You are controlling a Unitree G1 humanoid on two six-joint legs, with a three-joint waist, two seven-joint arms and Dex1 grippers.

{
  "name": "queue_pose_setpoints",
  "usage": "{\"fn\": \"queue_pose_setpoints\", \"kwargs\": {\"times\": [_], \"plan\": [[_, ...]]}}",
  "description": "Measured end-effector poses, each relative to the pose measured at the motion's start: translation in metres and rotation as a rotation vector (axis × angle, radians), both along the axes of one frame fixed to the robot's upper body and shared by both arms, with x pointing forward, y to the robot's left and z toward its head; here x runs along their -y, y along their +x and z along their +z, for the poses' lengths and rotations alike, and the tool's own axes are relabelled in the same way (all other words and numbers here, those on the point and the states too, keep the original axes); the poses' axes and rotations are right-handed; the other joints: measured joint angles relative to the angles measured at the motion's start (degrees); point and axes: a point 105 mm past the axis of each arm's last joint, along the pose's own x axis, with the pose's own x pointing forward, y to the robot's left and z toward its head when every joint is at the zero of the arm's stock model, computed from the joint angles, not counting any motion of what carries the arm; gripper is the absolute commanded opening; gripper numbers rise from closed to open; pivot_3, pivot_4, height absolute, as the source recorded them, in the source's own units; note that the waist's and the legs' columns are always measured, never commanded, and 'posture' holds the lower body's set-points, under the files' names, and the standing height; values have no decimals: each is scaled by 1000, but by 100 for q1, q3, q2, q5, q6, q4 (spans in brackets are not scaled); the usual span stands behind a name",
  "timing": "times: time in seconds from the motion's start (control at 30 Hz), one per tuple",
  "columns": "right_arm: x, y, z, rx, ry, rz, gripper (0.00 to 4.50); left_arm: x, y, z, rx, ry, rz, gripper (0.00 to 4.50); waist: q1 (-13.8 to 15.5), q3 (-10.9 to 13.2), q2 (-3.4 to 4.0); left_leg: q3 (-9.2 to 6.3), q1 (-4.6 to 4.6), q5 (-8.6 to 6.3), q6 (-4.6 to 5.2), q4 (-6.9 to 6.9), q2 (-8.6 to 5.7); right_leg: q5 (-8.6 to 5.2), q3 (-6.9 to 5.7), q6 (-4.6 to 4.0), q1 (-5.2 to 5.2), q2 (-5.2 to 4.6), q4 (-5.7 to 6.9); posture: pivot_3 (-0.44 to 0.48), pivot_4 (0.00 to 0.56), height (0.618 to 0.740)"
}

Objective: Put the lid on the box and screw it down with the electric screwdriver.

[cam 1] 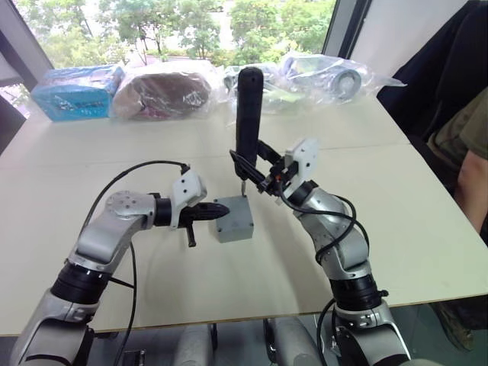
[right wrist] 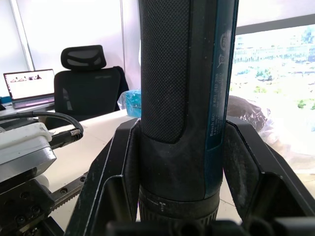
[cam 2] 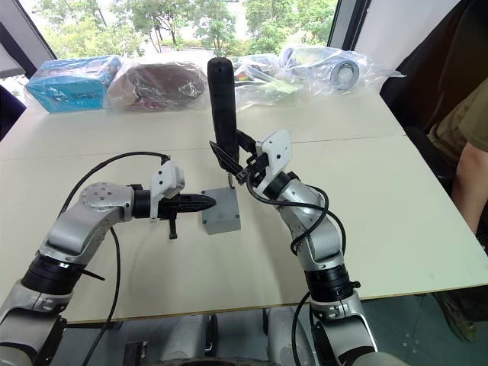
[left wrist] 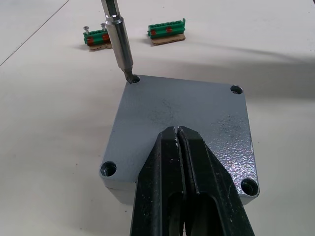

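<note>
Two arms meet over the pale table (cam 1: pixel 427 229), well short of the bagged items at its far edge. My right gripper (cam 1: pixel 263 174) clamps the electric screwdriver (cam 1: pixel 248 114) upright; my right wrist camera shows its textured barrel between both fingers (right wrist: pixel 118 167). My left gripper (left wrist: pixel 179 142), fingers pressed together and holding nothing, presses on the lid (left wrist: pixel 192 118), seated on the box (cam 1: pixel 235 223). My left wrist camera alone shows the bit in a corner hole, and two green terminal blocks (left wrist: pixel 167 35) beyond.
</note>
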Motion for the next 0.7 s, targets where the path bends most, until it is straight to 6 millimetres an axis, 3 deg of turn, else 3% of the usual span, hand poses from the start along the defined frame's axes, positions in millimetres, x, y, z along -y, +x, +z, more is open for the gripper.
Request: {"fn": "queue_pose_setpoints", "kwargs": {"times": [0.7], "plan": [[4,0,0,1,-7,4,1888,-1,7,2,12,7,9,0,3,0,-1,0,0,0,0,0,0,0,0,0,2,0,-1,0,150,740]]}}
